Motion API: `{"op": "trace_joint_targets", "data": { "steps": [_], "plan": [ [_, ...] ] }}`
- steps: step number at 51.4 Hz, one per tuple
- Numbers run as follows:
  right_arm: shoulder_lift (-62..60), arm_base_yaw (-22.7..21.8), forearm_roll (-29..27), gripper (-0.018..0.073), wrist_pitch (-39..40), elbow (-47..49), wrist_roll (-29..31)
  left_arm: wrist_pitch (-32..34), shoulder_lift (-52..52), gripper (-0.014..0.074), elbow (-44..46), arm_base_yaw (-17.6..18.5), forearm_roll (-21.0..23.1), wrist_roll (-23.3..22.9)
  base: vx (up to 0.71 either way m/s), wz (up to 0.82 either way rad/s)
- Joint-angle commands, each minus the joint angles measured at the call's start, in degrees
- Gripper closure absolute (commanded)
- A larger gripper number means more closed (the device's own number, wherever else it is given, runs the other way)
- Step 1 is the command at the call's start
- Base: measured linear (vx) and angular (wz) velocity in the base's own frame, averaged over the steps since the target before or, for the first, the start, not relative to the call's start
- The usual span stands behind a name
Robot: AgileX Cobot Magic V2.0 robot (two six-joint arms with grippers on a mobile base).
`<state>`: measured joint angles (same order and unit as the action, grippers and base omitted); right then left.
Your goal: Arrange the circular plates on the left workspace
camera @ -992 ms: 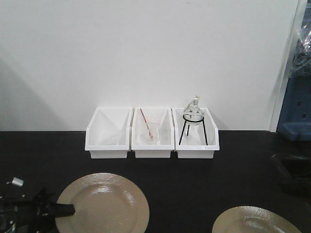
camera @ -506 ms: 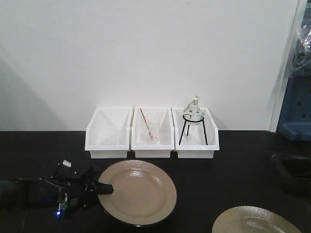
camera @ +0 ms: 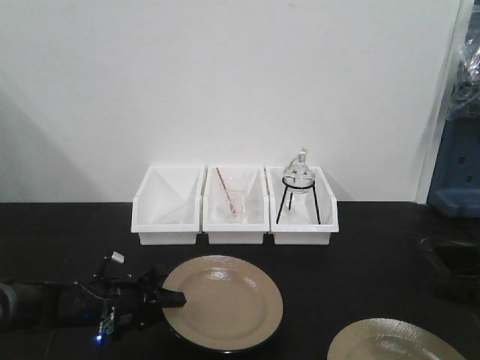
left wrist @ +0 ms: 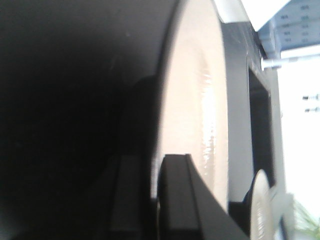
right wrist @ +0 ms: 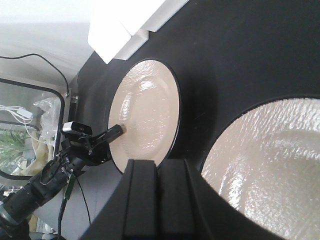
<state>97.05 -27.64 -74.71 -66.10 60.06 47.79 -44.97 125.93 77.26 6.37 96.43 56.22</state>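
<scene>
- Exterior front-facing view: set on the robot's side, raised, facing slightly down across the tabletop (camera: pixel 360 247) towards the white bins (camera: pixel 235 206) and the wall (camera: pixel 225 75); mid distance.
- Left wrist view: very near, rolled sideways, looking along the left gripper (left wrist: pixel 152 167) at the left plate (left wrist: pixel 192 100), seen almost edge-on.
- Right wrist view: raised, rolled, looking past the right gripper (right wrist: pixel 159 167) down onto the tabletop.
- Shared: the left plate appears in all three views; the right plate (right wrist: pixel 270 160) appears in the front-facing and right wrist views.

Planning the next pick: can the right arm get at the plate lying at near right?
Probably yes: the right gripper hovers just beside that plate, and nothing lies on it or between them.
</scene>
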Motion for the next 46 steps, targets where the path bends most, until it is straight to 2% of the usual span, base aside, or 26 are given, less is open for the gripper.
{"op": "trace_joint_targets", "data": {
  "steps": [1,8,12,22,32,36,41,44,46],
  "plan": [
    [-2.63,-0.32,-3.74,0.0564,-2.02,1.65,0.80,-3.70,-3.48,0.0204,1.75,0.29,5.37,1.99,0.00,0.00],
    [-2.63,-0.32,-3.74,0.0564,-2.02,1.65,0.80,-2.69,-3.74,0.0061,1.75,-0.31,2.44,2.23,0.00,0.00],
    [-2.63,-0.32,-3.74,0.0564,-2.02,1.65,0.87,-3.05,-3.85,0.0024,1.75,-0.87,0.39,2.29,0.00,0.00],
    [-2.63,-0.32,-3.69,0.0564,-2.07,1.65,0.94,-4.53,-5.39,0.0021,1.75,-3.66,-5.64,2.61,0.00,0.00],
    [-2.63,-0.32,-3.48,0.0564,-1.75,1.65,1.20,-9.81,-7.61,0.0048,1.75,-8.37,-11.19,1.39,0.00,0.00],
    [-2.63,-0.32,-1.90,0.0564,-1.60,1.65,2.42,-11.34,-8.93,0.0141,1.75,-10.38,-15.09,-3.14,0.00,0.00],
    [-2.63,-0.32,2.17,0.0564,-0.39,1.65,3.97,-12.54,-11.32,0.0383,1.75,-13.48,-21.02,-8.04,0.00,0.00],
    [-2.63,-0.39,6.14,0.0564,1.30,1.65,3.97,-14.75,-13.23,0.0592,1.75,-15.03,-23.93,-9.16,0.00,0.00],
    [-2.63,-0.39,8.88,0.0564,3.20,1.65,3.97,-15.78,-14.40,0.0606,1.75,-15.75,-25.09,-8.98,0.00,0.00]
  ]
}}
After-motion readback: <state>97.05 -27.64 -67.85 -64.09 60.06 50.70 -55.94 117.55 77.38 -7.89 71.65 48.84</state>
